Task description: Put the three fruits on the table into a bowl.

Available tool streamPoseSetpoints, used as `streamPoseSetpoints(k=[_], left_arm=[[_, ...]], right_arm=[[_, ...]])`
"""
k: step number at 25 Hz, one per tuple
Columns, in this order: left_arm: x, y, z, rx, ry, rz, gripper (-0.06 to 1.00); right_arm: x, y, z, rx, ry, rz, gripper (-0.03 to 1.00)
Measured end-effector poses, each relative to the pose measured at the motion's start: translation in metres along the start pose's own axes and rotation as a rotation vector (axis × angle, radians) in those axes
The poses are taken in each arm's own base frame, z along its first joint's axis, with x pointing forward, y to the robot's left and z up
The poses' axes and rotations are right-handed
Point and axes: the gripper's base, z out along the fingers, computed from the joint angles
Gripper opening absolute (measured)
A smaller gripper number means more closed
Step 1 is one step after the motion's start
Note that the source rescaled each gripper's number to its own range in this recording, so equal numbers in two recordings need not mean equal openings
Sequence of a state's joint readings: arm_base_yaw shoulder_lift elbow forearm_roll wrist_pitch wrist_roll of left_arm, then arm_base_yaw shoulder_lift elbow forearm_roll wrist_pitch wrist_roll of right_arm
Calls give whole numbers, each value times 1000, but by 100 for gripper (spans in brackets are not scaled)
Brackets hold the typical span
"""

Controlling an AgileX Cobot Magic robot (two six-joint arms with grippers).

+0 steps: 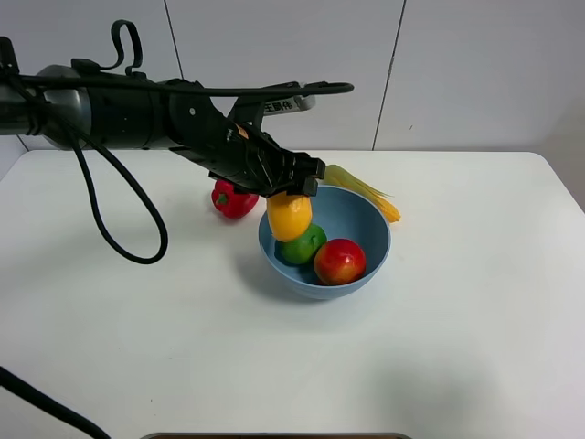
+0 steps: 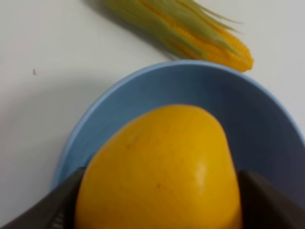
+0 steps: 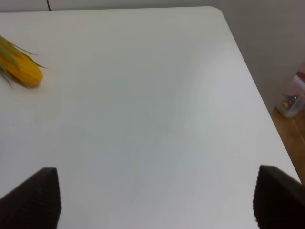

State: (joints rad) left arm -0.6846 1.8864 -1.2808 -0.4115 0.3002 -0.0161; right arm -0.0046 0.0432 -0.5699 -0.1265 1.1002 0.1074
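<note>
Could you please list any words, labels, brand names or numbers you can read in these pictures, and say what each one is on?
No text can be read in any view.
The light plate on the left arm above the bowl carries dark marks, too small and blurred to read.
The mango, corn cob and table show no lettering.

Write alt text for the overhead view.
The left end effector holds a yellow mango over a blue bowl containing a lime and a red fruit. A pepper and corn lie behind.
</note>
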Motion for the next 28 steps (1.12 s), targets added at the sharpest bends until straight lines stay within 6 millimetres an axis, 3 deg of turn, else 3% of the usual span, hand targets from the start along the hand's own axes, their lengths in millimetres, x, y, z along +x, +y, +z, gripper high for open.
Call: streamPoseSetpoints(k=[9, 10, 14, 16, 23, 28], left_arm=[[-1, 1, 2, 0, -17, -8, 2], [-1, 1, 2, 0, -17, -8, 10], [-1, 1, 2, 0, -17, -8, 76], [-1, 1, 2, 0, -17, -8, 93], [-5, -2, -12, 9, -8, 38, 98], [-13, 12, -34, -18, 32, 46, 98]], right_arm=[[0, 0, 0, 0, 0, 0, 46], [0, 0, 0, 0, 0, 0, 46], [0, 0, 0, 0, 0, 0, 46], [0, 0, 0, 0, 0, 0, 46], [0, 0, 0, 0, 0, 0, 46], [0, 0, 0, 0, 0, 0, 46]])
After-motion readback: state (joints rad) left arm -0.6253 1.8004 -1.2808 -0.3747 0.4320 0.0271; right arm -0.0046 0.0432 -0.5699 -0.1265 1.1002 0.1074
